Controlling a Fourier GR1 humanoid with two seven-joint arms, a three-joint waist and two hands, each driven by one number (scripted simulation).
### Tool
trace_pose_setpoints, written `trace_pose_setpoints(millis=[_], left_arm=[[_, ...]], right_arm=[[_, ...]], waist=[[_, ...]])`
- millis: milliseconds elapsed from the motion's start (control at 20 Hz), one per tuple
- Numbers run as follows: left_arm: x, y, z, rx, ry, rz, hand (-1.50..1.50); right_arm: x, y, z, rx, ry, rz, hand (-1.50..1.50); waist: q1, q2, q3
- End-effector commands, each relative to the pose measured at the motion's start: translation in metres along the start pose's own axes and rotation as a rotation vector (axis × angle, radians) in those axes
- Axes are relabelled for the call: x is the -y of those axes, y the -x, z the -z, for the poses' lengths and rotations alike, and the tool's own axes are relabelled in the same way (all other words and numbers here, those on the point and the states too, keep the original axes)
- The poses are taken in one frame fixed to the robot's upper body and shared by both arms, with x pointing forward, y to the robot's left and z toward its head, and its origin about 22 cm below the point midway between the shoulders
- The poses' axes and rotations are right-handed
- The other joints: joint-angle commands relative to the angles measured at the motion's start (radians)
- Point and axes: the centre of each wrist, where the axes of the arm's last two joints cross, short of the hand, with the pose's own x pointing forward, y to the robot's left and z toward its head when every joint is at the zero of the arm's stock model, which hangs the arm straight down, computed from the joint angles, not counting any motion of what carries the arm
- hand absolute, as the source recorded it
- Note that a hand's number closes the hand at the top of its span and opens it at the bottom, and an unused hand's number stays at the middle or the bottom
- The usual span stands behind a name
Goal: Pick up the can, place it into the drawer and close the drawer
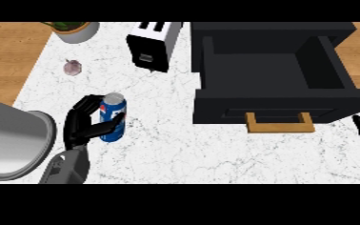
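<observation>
A blue can (113,117) with a silver top stands upright on the white marble counter (175,148), left of centre. My left hand (79,126) is at its left side, fingers curled behind it and the thumb across its front. To the right, the black drawer (330,66) is pulled open and nothing lies inside it; its wooden handle (280,123) faces me. Only a dark sliver of my right hand (357,124) shows at the view's right edge.
A black and white toaster (155,45) stands at the back, just left of the drawer. A potted plant (76,29) and a small purplish garlic bulb (72,67) are at the back left. A large grey round vessel (21,143) fills the lower left corner.
</observation>
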Motion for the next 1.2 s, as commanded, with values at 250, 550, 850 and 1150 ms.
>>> trace_pose_setpoints(millis=[250, 550, 850, 1150], left_arm=[[0.000, -0.029, 0.012, 0.027, 0.098, -0.017, 1.50], [0.020, -0.052, 0.005, 0.111, 0.165, -0.061, 1.50], [0.049, -0.076, 0.013, 0.109, 0.248, -0.023, 1.50], [0.102, -0.139, 0.026, 0.189, 0.298, -0.010, 1.50]], right_arm=[[-0.012, 0.001, -0.010, 0.000, 0.001, 0.001, -1.50], [-0.004, -0.008, -0.005, 0.013, 0.008, 0.014, -1.50], [-0.010, -0.008, -0.003, 0.027, 0.012, 0.009, -1.50], [-0.002, -0.013, -0.009, 0.015, 0.016, 0.012, -1.50]], waist=[[-0.001, 0.000, 0.000], [0.003, -0.001, 0.000], [0.000, 0.000, 0.000], [-0.004, 0.000, 0.000]])
